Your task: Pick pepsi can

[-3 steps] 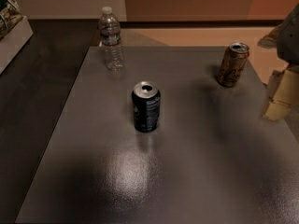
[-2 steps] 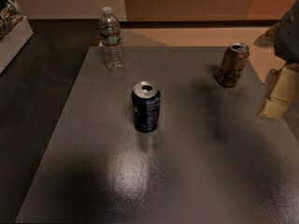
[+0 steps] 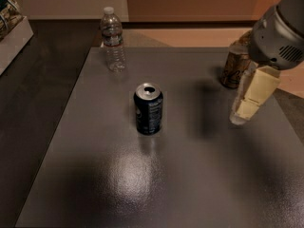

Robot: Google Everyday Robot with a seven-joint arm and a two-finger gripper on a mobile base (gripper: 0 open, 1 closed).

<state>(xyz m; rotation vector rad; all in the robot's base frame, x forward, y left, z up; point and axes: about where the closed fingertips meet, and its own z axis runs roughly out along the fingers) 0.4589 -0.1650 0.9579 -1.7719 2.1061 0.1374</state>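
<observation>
The pepsi can [image 3: 148, 109] stands upright near the middle of the dark grey table [image 3: 142, 184]; it is navy-black with a silver top and white print. My gripper [image 3: 241, 114] hangs over the right side of the table, well to the right of the can and above the surface. It holds nothing that I can see. The grey arm housing [image 3: 280, 32] above it fills the top right corner.
A tan-gold can [image 3: 232, 68] stands at the back right, partly hidden behind my arm. A clear plastic water bottle [image 3: 113, 39] stands at the table's back left edge. A white box [image 3: 12, 30] sits off the table at far left.
My arm and gripper have moved left into the view and now cover part of the tan-gold can. The pepsi can and the bottle have not moved.
</observation>
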